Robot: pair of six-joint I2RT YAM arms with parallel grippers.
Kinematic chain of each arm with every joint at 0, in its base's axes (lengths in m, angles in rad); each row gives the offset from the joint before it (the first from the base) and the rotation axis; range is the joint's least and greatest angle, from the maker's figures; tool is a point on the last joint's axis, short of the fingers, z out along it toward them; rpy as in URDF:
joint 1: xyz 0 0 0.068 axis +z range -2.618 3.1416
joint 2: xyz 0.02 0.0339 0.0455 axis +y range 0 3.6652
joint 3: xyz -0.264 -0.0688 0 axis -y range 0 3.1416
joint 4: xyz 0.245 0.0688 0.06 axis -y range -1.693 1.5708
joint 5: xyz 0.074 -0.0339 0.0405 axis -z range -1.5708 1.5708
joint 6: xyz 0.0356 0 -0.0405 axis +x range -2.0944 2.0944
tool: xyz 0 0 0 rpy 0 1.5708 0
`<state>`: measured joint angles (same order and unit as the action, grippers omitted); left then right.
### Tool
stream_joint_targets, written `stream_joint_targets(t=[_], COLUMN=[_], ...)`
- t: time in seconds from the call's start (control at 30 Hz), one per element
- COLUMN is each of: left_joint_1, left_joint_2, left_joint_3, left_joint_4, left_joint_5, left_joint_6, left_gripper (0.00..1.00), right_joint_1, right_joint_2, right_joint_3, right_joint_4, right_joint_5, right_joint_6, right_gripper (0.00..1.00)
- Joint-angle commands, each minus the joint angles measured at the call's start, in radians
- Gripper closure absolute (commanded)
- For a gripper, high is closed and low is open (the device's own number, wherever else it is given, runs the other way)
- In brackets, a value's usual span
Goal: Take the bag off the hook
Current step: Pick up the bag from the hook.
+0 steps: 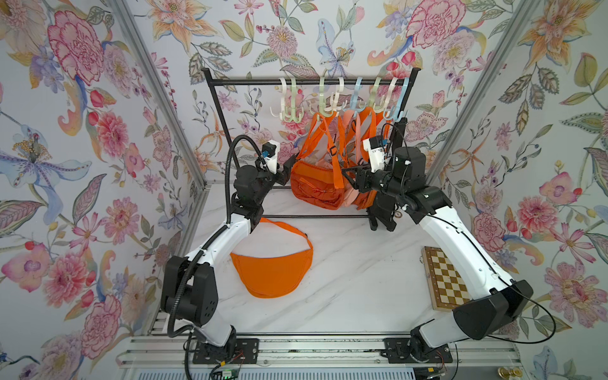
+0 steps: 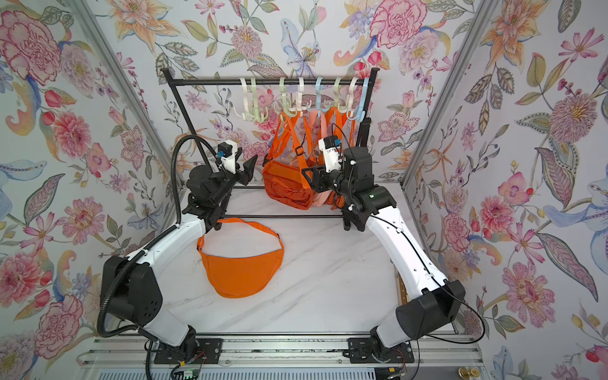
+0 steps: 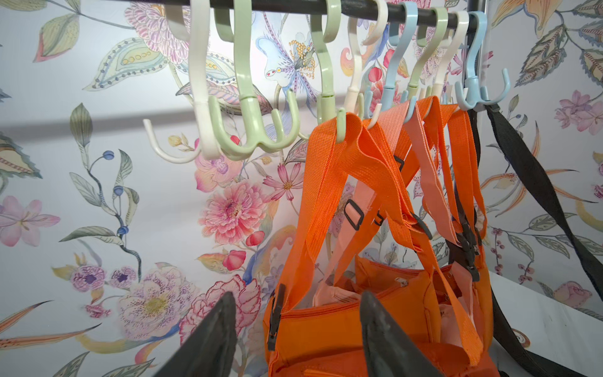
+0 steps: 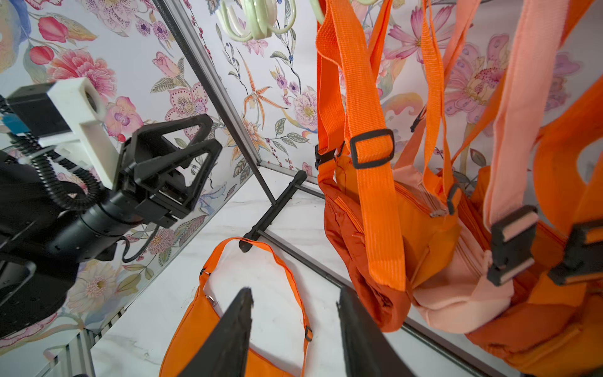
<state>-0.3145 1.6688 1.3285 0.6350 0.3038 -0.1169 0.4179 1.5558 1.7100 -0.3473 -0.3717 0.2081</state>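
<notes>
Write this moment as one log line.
left gripper: open, beside hanging orange bag | right gripper: open, empty | strap on green hook | loose bag on table

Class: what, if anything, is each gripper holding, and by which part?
Nothing: left gripper and right gripper both stand open near the hanging orange bag.

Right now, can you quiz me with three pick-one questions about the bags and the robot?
1. Where is the chessboard?
A. on the table
B. on the rack
C. inside a bag

2. What colour is the bag lying flat?
A. pink
B. orange
C. black

3. How is the left end effector?
A. shut on a strap
B. holding a hook
C. open and empty

Answers:
1 A, it lies flat on the marble top.
2 B, pouch and strap are both orange.
3 C, its jaws stand apart with nothing between them.
</notes>
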Motion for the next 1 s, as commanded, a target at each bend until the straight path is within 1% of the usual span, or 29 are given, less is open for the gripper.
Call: stream_joint_targets(t=[0.0, 0.07, 0.2, 0.3, 0.47, 0.6, 0.7, 0.83, 0.93, 0.97], left_joint_1=[-0.004, -0.003, -0.001, -0.002, 0.0, -0.001, -0.002, -0.01, -0.021, -0.023], left_joint_2=[0.085, 0.148, 0.285, 0.376, 0.505, 0.584, 0.644, 0.706, 0.718, 0.717], left_joint_3=[0.051, 0.106, 0.26, 0.406, 0.581, 0.705, 0.816, 0.94, 0.966, 0.965], left_joint_4=[0.185, 0.211, 0.201, 0.127, 0.001, -0.041, -0.091, -0.158, -0.178, -0.178], left_joint_5=[0.034, 0.06, 0.128, 0.191, 0.179, 0.173, 0.155, 0.12, 0.091, 0.086], left_joint_6=[-0.011, -0.013, -0.011, 0.012, 0.079, 0.088, 0.092, 0.115, 0.141, 0.147], left_gripper=[0.36, 0.36, 0.36, 0.37, 0.41, 0.46, 0.54, 0.73, 0.78, 0.88], right_joint_1=[-0.003, -0.006, -0.01, -0.017, -0.022, -0.004, 0.013, 0.03, 0.039, 0.04], right_joint_2=[0.061, 0.104, 0.176, 0.219, 0.256, 0.246, 0.227, 0.191, 0.181, 0.181], right_joint_3=[0.081, 0.126, 0.199, 0.238, 0.276, 0.255, 0.233, 0.202, 0.189, 0.187], right_joint_4=[-0.009, -0.009, -0.009, -0.009, -0.009, 0.002, 0.002, 0.015, 0.018, 0.018], right_joint_5=[-0.042, -0.047, -0.052, -0.054, -0.06, -0.057, -0.044, -0.018, 0.007, 0.015], right_joint_6=[-0.015, -0.013, -0.01, -0.009, -0.004, -0.011, -0.026, -0.039, -0.051, -0.056], right_gripper=[0.54, 0.55, 0.56, 0.56, 0.56, 0.57, 0.57, 0.57, 0.57, 0.56])
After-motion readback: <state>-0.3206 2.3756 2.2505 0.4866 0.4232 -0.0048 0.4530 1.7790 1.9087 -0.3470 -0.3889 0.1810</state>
